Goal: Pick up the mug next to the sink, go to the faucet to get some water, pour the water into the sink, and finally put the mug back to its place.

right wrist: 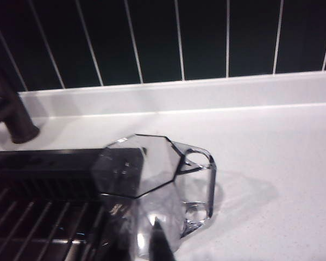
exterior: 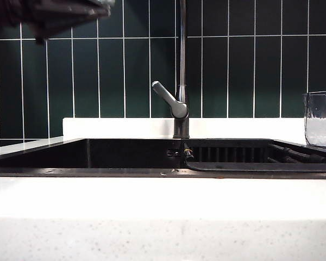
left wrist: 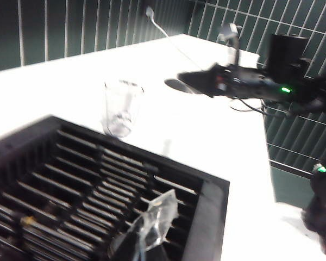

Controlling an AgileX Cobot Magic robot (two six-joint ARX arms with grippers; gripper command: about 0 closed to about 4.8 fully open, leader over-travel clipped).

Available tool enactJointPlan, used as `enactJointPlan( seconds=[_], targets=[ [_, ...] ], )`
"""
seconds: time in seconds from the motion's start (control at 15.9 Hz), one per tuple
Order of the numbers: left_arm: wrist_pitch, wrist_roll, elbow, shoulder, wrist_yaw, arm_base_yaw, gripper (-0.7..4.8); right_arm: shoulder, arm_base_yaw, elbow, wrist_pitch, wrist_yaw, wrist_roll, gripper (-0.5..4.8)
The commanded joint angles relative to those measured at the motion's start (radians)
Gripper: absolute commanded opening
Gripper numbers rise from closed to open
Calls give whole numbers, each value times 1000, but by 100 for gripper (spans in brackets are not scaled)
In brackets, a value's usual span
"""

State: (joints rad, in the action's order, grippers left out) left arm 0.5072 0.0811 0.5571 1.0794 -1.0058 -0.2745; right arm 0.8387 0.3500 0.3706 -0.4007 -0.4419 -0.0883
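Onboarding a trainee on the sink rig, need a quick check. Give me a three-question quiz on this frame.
1. True or false: the mug stands inside the sink.
2. Multiple choice: in the exterior view, the faucet lever points A) up and left, B) right, C) straight down.
3. Where are the left gripper and the right gripper, and does either hold the mug?
Key:
1. False: it stands on the counter beside the sink.
2. A.
3. The left gripper, shut, hangs over the sink's open left side; the right gripper is above the counter, apart from the mug. Neither holds it.
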Motion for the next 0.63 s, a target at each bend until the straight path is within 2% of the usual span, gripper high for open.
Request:
enactJointPlan(
  seconds=[0.06,0.13,0.25,0.32,0.44,0.63],
  targets=[
    [-172,-123,-7,-169,215,-2,-6,-137,1,-16,114,6,-6,-8],
    [-309,-195,-7,-260,303,-2,-6,-181,0,-24,132,5,-6,-8],
    [-454,-250,-32,-409,396,-2,-6,-265,0,-40,167,6,-16,-8],
    [-480,-233,-63,-497,438,-2,-6,-314,0,-48,184,6,-21,-9],
    [-484,-172,-159,-726,608,-2,-6,-444,0,-77,219,31,-25,-9],
    [-521,-102,-249,-935,656,-2,-6,-574,0,-117,272,58,-41,-9]
  ],
)
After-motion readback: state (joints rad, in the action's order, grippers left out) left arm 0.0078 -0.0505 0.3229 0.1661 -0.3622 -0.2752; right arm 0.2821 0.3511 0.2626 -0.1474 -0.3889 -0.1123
